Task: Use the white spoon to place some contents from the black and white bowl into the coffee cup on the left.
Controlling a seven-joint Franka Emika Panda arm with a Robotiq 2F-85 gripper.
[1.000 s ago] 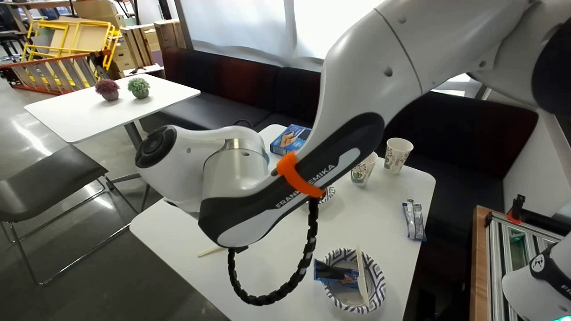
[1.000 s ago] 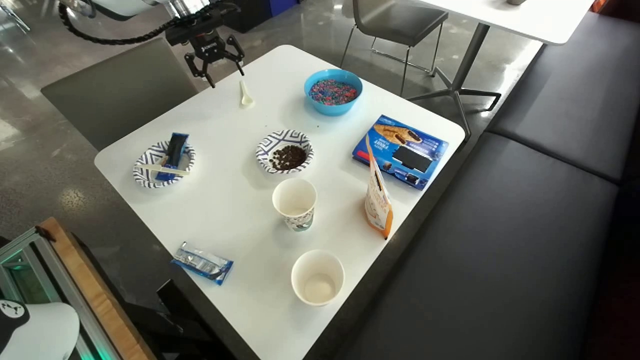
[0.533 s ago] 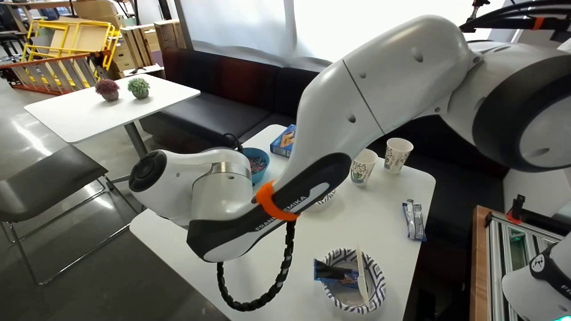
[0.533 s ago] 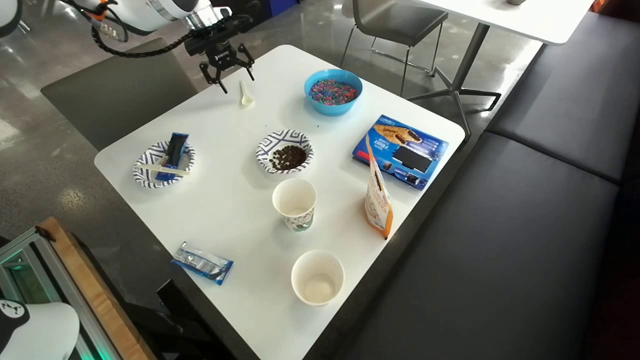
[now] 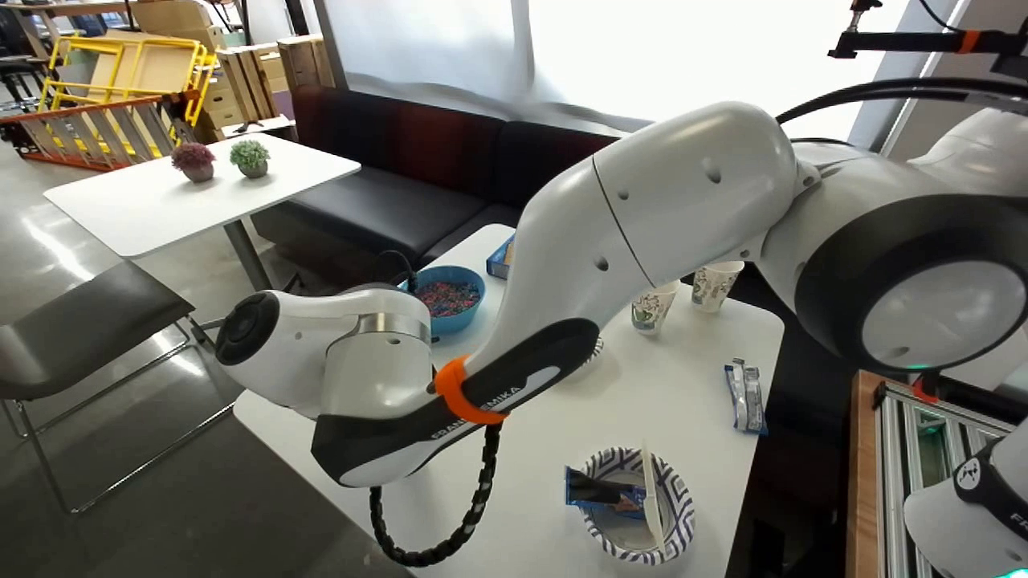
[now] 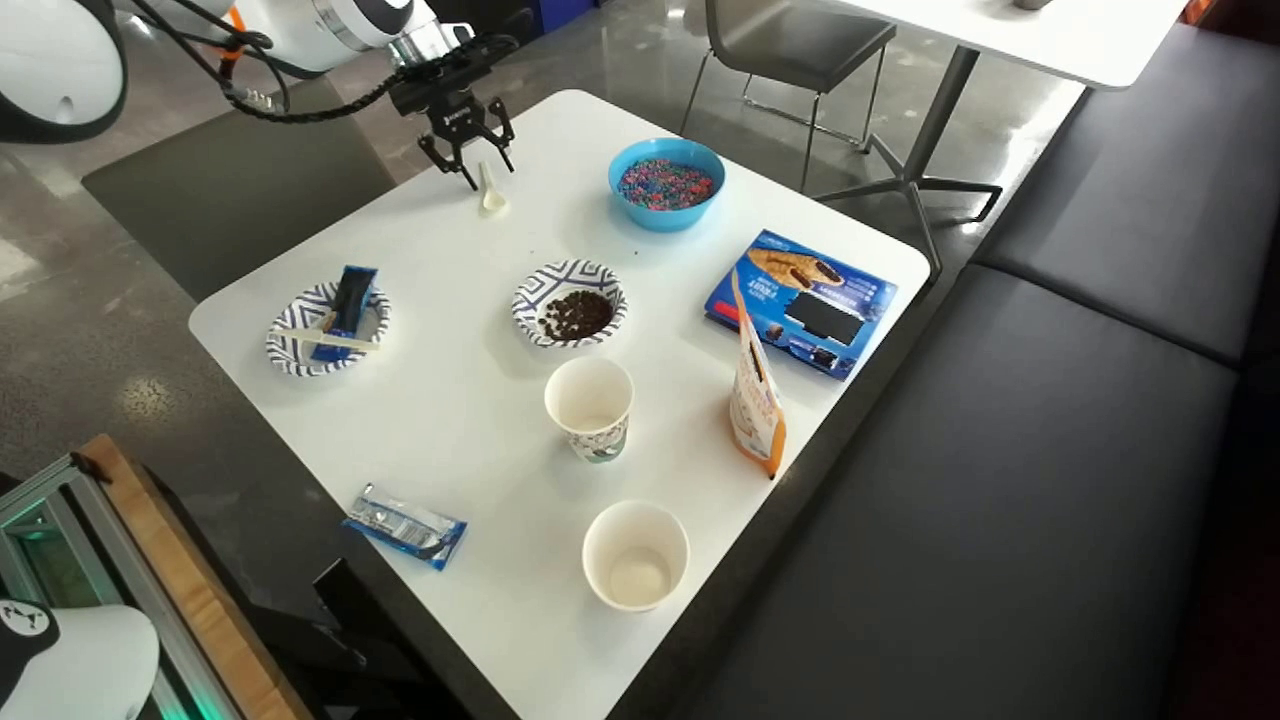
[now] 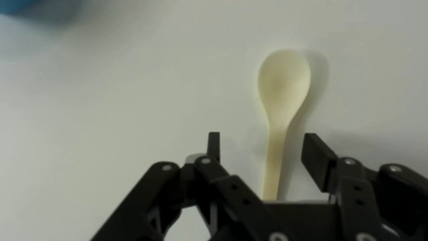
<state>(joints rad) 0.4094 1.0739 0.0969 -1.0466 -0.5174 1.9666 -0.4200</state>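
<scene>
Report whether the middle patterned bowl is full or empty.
Neither: the middle patterned bowl is partly filled; in an exterior view, dark brown bits cover part of its white inside.

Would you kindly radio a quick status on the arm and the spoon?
Fingers open, nothing held. White spoon lying on table, handle between fingers in wrist view. Blue bowl off to one side, apparently not in the way.

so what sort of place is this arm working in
Probably an office lounge or break area: a long padded bench, a second table with two potted plants, and a snack box.
</scene>
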